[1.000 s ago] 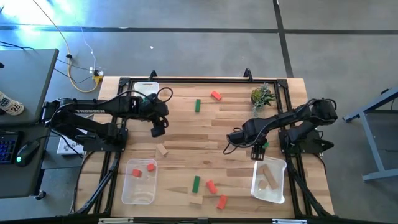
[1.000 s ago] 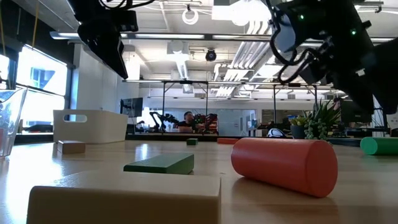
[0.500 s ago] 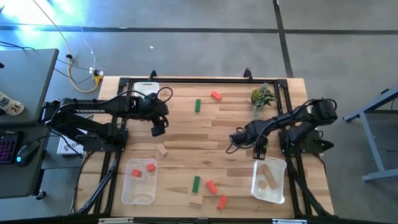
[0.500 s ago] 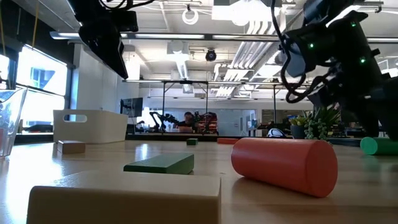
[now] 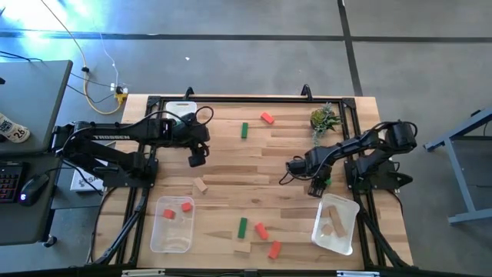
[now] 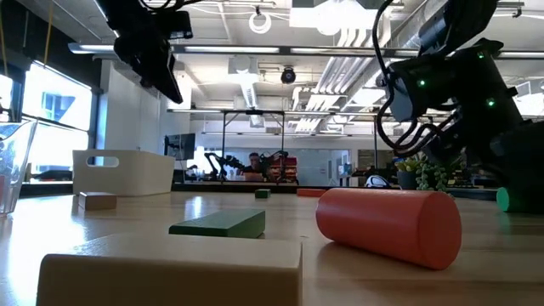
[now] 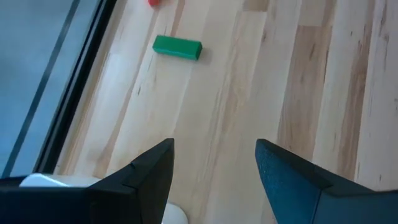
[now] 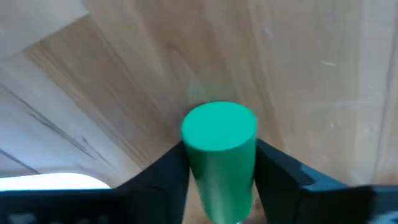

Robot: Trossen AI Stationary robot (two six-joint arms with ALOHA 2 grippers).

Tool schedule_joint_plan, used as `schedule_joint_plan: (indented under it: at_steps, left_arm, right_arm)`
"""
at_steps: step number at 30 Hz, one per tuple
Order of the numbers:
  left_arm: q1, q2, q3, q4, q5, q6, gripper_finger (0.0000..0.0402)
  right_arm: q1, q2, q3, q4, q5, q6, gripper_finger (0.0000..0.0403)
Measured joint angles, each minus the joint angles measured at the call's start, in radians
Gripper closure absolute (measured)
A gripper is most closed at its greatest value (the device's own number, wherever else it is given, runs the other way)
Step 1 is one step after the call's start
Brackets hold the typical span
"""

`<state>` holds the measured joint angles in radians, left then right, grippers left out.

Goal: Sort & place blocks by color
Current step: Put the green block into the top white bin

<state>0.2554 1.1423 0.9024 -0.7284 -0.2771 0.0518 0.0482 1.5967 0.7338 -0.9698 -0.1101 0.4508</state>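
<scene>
Blocks lie scattered on the wooden table (image 5: 254, 165). Between the right gripper's (image 8: 219, 168) fingers sits a green cylinder (image 8: 219, 149), clamped from both sides, just beyond the clear tray (image 5: 333, 223) holding tan blocks (image 5: 332, 218). The left gripper (image 7: 213, 168) hangs with its jaws spread wide and nothing between them; ahead of its fingertips lies a green bar (image 7: 177, 47). A second clear tray (image 5: 172, 223) holds two red blocks (image 5: 178, 209), and a tan block (image 5: 201, 185) lies near that gripper.
</scene>
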Motion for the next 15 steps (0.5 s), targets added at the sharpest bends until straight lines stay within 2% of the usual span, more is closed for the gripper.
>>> schedule_joint_plan:
  at_steps: [4,10,15]
  left_arm:
    - [0.0,0.0,0.0,0.038,0.0,0.038,0.019]
    - [0.0,0.0,0.0,0.1,0.0,0.083,0.019]
    - [0.001,0.0,0.0,0.137,0.002,0.082,0.019]
  right_arm:
    - [-0.009,0.0,0.001,0.004,-0.007,0.05,0.0297]
    - [-0.022,0.002,0.017,0.001,-0.026,0.145,0.0297]
    - [-0.023,0.003,0.106,0.052,0.014,0.209,0.0297]
